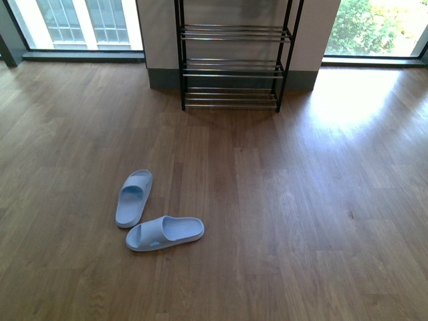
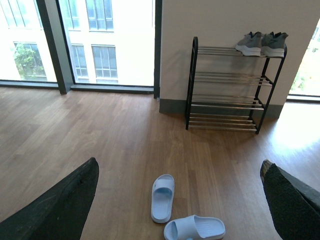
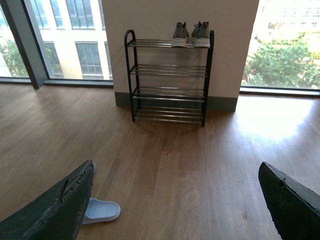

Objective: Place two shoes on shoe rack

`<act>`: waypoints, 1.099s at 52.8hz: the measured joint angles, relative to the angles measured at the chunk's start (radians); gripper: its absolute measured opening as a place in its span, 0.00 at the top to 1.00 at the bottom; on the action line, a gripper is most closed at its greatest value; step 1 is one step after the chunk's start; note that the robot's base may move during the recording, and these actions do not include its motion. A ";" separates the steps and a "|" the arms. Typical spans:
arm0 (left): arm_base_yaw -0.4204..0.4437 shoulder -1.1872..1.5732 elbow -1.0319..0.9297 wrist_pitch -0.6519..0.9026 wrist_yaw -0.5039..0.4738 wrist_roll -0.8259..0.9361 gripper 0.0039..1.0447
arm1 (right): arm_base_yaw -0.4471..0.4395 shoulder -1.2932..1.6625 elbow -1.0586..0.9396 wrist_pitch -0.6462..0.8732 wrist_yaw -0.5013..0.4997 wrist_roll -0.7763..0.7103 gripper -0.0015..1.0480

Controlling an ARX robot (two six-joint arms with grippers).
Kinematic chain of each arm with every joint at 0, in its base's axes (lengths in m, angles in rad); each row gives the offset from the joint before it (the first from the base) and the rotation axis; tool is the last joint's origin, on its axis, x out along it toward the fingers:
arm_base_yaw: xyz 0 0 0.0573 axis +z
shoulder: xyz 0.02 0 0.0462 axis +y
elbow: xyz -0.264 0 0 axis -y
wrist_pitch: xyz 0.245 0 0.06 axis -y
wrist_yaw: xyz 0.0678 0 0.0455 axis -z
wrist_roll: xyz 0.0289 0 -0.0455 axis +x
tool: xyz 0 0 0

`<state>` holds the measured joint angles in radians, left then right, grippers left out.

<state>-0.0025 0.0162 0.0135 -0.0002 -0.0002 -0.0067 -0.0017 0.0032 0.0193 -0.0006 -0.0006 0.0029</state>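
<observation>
The straight sandal [image 1: 134, 197] and the sideways sandal [image 1: 165, 233], both pale blue, are lying on the wooden floor [image 1: 301, 200]. They are over on the robot's left side and well apart from the shoe rack [image 1: 231, 65]. The straight one is pointing toward the rack, and the sideways one is lying across just beside its heel. The grey sneakers [image 2: 261, 44] are sitting together at one end of the rack's top bars, so I am thinking the sandals are the shoes waiting to go up. The left tool [image 2: 178, 164] is hanging wide open and holding nothing, and the right tool [image 3: 176, 166] is doing the same. A few things could be going wrong from here. The sandals are lying so close together that a tool coming down for one could be bumping the other and pushing it away. They are looking smooth and squishy, so one could be slipping out of a loose pinch on the long way to the rack. The right tool is facing a far reach, since both sandals are on the left. The rack's shelves are only thin shiny bars with gaps, so a sandal going down crooked could be tipping or sliding off. A careless lift near the top could also be knocking the sneakers down.
</observation>
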 joint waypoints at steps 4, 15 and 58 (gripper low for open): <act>0.000 0.000 0.000 0.000 0.000 0.000 0.09 | 0.000 0.000 0.000 0.000 0.000 0.000 0.09; 0.000 0.000 0.000 0.000 0.000 0.000 0.09 | 0.000 0.000 0.000 0.000 0.000 0.000 0.09; 0.000 0.000 0.000 0.000 0.000 0.000 0.09 | 0.000 0.001 0.000 0.000 -0.001 0.000 0.09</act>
<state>-0.0025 0.0158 0.0135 -0.0002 -0.0002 -0.0067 -0.0017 0.0044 0.0193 -0.0006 -0.0017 0.0025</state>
